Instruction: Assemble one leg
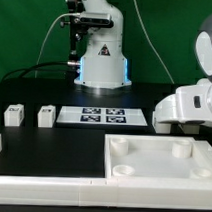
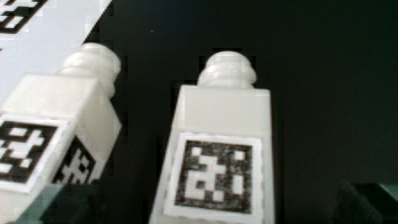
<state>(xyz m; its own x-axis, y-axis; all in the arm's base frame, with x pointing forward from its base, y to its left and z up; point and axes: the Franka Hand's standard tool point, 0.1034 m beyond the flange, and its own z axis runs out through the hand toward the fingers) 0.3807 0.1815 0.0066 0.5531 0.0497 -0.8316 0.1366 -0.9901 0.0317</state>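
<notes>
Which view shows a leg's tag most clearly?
The wrist view: a leg appears close up, its tag pattern readable. The exterior view shows two small white legs toward its left, their tags reduced to dark specks.

Marker board (image 1: 102, 116), tray (image 1: 161, 177), blk table (image 1: 52, 142).

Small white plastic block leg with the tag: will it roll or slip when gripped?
Small white plastic block-shaped leg: flat sides, so probably won't roll. Looks solid and rigid, likely light. Smooth faces might slip in a loose grip.
</notes>
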